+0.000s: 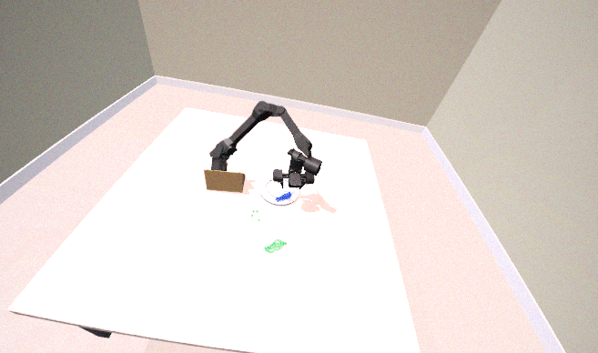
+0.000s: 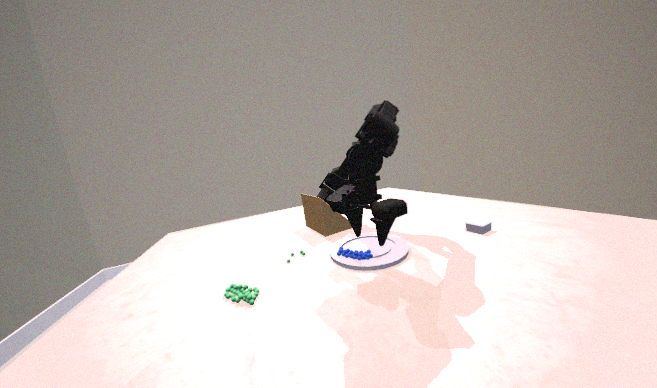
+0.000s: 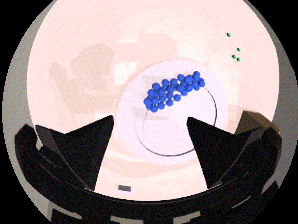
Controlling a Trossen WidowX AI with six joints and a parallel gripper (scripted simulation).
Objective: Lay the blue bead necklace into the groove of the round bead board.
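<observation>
The table [image 1: 122, 255] carried a round bead board [image 2: 396, 251], taken here as the landmark. The arm [image 1: 258, 119] arched over the board. A brown panel [image 2: 320, 219] stood just beside the board. The gripper [image 2: 370, 240] hung above the board, fingers spread and holding nothing. The blue bead necklace [image 2: 355, 253] lay bunched on the board at its rim. A green bead cluster [image 2: 241, 294] lay well apart from the board.
</observation>
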